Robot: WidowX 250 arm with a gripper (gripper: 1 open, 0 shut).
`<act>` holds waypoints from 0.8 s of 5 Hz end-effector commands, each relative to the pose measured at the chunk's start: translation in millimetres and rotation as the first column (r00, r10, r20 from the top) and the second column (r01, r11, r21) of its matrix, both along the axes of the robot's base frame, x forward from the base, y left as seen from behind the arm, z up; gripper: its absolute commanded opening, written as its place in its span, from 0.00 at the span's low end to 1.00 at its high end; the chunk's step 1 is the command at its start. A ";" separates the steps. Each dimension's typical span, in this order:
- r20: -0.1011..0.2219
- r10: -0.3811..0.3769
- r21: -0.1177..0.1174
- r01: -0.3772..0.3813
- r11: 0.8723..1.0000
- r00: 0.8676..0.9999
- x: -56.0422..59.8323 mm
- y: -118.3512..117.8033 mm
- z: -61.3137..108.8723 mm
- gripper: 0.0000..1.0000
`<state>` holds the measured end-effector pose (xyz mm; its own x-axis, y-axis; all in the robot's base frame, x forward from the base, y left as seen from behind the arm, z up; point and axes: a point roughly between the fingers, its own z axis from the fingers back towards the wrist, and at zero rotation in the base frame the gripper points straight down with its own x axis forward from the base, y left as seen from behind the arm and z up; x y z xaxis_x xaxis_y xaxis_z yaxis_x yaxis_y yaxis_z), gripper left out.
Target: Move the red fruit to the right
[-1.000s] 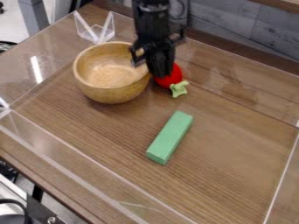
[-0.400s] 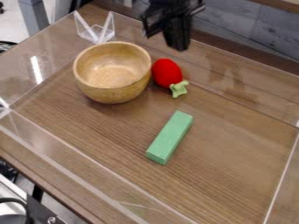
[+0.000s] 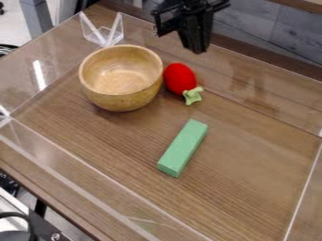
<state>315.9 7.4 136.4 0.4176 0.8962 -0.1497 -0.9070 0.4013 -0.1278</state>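
The single camera view looks down at an angle on a wooden tabletop (image 3: 251,160) ringed by low clear walls.

The end effector (image 3: 193,44) hangs near the top edge, above and behind the fruit, pointing almost straight down. It is dark and seen against a dark background, so I cannot tell whether its jaws are apart or together. Nothing is between them, and it is clear of everything on the tabletop.

The fruit (image 3: 182,78) lies on the tabletop just right of the bowl (image 3: 120,77), touching it or nearly so. It rests on its side with the green cap (image 3: 193,94) turned toward the camera and slightly right.

The bowl stands upright at the left rear and looks empty inside.

A green block (image 3: 184,148) lies flat nearer the camera, well apart from the fruit, its long side running diagonally from front left to back right.
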 end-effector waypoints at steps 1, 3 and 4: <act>0.054 -0.065 0.031 0.063 0.998 0.996 -2.7 -1.1 7.8 1.00; 0.035 -0.023 0.061 0.021 0.998 0.999 -22.1 -1.3 3.2 1.00; 0.029 -0.036 0.074 0.034 0.997 0.999 -20.0 -11.1 -6.2 1.00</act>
<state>293.4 -6.2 119.9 0.4529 0.8866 -0.0939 -0.8907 0.4453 -0.0918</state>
